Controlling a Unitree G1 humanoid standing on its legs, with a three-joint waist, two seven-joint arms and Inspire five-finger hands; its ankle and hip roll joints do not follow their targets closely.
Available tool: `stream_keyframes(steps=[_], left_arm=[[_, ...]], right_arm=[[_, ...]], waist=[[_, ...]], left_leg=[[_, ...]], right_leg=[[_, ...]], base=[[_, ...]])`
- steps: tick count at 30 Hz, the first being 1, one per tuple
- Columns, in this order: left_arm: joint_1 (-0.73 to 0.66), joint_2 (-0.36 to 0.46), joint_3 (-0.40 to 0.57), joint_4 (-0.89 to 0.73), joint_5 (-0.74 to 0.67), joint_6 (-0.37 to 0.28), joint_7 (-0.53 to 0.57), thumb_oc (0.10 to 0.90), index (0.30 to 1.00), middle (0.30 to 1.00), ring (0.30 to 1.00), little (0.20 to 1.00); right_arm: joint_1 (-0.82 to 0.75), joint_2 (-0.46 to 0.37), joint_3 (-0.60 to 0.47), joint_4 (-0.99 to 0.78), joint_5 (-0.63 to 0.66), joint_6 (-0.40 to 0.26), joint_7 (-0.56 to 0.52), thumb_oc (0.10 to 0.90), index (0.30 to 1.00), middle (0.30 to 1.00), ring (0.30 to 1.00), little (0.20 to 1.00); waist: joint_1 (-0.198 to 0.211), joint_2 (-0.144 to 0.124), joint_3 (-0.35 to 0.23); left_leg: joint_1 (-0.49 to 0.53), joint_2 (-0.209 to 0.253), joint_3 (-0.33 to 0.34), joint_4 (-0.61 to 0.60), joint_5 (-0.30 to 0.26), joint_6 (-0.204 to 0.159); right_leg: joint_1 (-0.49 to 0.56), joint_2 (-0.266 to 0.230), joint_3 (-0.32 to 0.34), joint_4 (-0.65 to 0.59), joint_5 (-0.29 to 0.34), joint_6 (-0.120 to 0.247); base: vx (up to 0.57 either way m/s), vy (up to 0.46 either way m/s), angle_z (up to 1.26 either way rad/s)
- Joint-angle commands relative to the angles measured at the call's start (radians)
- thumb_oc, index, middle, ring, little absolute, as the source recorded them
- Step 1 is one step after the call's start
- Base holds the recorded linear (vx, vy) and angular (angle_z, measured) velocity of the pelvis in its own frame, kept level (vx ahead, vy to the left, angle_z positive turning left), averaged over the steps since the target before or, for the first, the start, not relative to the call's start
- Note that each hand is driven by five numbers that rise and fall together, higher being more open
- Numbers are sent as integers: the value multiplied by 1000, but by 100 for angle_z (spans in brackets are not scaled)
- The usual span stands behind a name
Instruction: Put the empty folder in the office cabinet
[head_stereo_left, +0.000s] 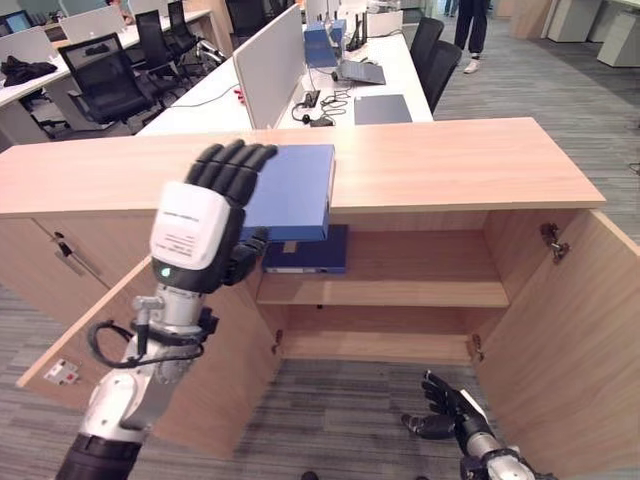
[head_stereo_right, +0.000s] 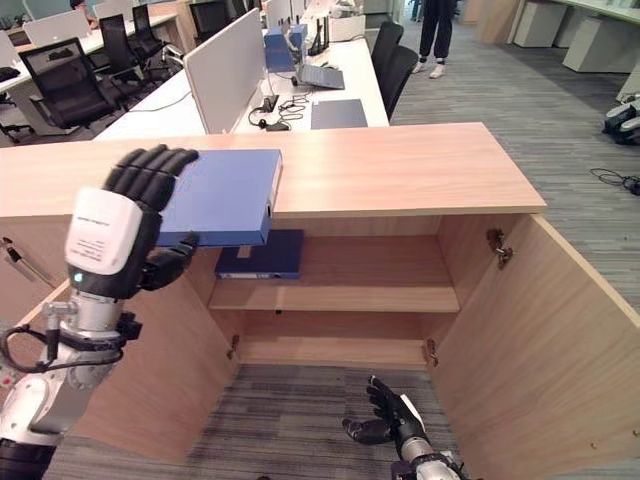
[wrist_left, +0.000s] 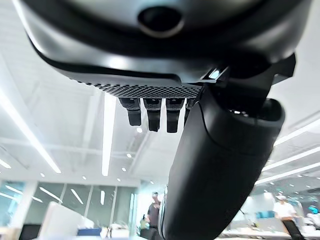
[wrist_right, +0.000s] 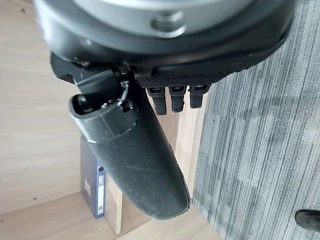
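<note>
— Blue, that is what we see first: a blue folder (head_stereo_left: 292, 190) resting on the cabinet's top edge, flat side up and a little tilted, its spine end pointing to the right.

— And the left hand (head_stereo_left: 215, 215)?

— We find it by the folder's near left end, fingers (head_stereo_left: 235, 160) and thumb open with nothing between them, so the folder is not held. The rest of the folder juts out past the hand to the right.

— Is it inside the cabinet?

— Not yet; we see it at the level of the wooden top (head_stereo_right: 400, 165), above the upper shelf (head_stereo_left: 400, 290). A second blue folder (head_stereo_left: 308, 255) lies flat on that shelf, just below the one on the cabinet top.

— The doors?

— Both stand wide, the left door (head_stereo_left: 120, 330) and the right door (head_stereo_left: 570, 320).

— The right hand (head_stereo_left: 450, 410)?

— Low over the grey carpet (head_stereo_left: 350, 420) before the cabinet, holding nothing, fingers loosely spread.
</note>
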Motion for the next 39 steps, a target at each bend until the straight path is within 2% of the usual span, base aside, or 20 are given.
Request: stream_keyframes(steps=[1, 10, 19, 31, 39], left_arm=[[-193, 25, 18, 59, -62, 11, 15, 800, 900, 900, 900, 900], [-268, 21, -73, 178, -56, 28, -26, 800, 900, 900, 900, 900], [-314, 32, -119, 267, -34, 54, -42, 800, 900, 900, 900, 900], [-457, 133, -169, 316, 53, 95, -17, 800, 900, 900, 900, 900], [-479, 141, -168, 332, 49, 103, -13, 800, 900, 900, 900, 900]], right_arm=[[-102, 0, 3, -32, 5, -77, 10, 800, 900, 900, 900, 900], [-98, -6, -5, -14, 13, -66, 13, 800, 900, 900, 900, 900], [-88, -3, -8, -9, 20, -64, 17, 800, 900, 900, 900, 900], [-88, -20, 4, 0, 39, -67, 31, 800, 900, 900, 900, 900], [-88, -19, 10, 14, 38, -59, 39, 800, 900, 900, 900, 900]], waist=[[-9, -29, 6], [-30, -32, 7], [-42, -36, 6], [-50, -32, 3], [-53, -31, -1]], left_leg=[[116, 79, -14, -1, -106, -108], [128, 78, -5, -1, -113, -106], [137, 77, 9, -1, -120, -105], [139, 75, 14, -1, -120, -108], [141, 75, 16, -1, -119, -107]], right_leg=[[60, -37, 51, 16, -152, 68], [67, -37, 56, 19, -154, 68], [63, -40, 65, 20, -151, 70], [60, -40, 68, 21, -150, 75], [60, -39, 67, 22, -152, 75]], base=[[9, 1, -10], [3, 2, -3], [3, 1, -1], [0, 0, 0], [0, 0, 0]])
